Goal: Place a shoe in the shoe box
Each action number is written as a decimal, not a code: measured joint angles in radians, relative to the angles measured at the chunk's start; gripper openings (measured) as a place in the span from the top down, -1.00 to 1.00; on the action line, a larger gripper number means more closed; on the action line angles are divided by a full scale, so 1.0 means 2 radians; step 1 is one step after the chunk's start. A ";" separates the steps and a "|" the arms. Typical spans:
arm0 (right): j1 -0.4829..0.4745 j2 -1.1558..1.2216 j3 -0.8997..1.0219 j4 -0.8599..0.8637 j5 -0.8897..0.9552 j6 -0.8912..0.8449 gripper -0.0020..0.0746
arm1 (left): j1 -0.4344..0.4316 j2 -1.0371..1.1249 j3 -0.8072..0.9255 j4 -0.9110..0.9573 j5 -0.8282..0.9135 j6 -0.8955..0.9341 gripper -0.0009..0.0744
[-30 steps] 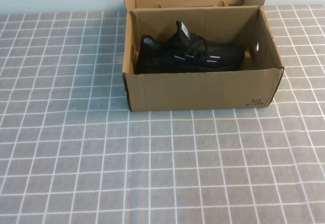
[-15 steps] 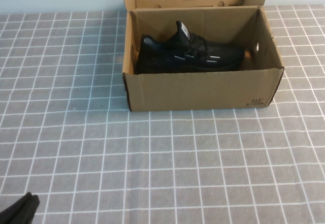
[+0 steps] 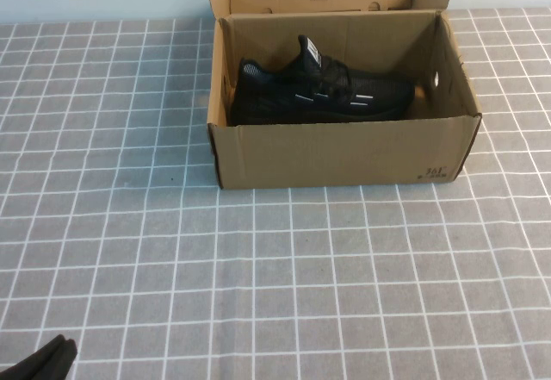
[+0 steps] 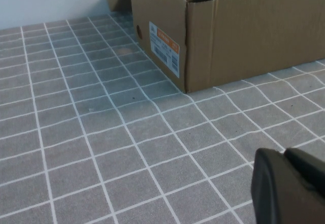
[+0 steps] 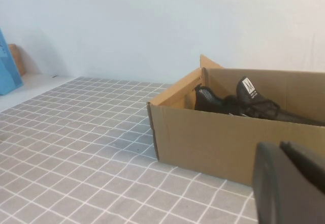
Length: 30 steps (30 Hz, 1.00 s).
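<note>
Inside the shoe box [image 3: 344, 152] sits the shoe [image 3: 323, 96], job looks done, so left gripper [image 3: 43, 364] parks near-left, right gripper [image 5: 289, 183] unseen overhead, both shut on nothing.

I can read no text: the shoe box [image 3: 344, 152] bears small dark corner print [image 3: 436, 174] and an orange-and-white end label [image 4: 164, 48], both illegible.

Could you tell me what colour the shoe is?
Black shoe, short white dashes; clearest in the high view.
</note>
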<state>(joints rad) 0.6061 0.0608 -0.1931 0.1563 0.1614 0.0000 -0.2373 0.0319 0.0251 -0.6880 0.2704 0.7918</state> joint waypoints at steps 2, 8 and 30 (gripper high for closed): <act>0.000 0.000 0.000 0.001 0.000 0.000 0.99 | 0.000 0.000 0.000 0.000 0.000 0.000 0.98; -0.027 -0.003 0.000 -0.013 0.003 0.000 0.99 | 0.000 0.000 0.000 0.000 0.002 0.000 0.98; -0.268 -0.034 0.109 -0.002 0.079 -0.003 0.99 | 0.000 0.000 0.000 0.000 0.004 0.000 0.98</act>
<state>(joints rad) 0.0709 -0.0075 0.0257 0.1519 0.3190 -0.0063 -0.2373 0.0319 0.0251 -0.6880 0.2780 0.7918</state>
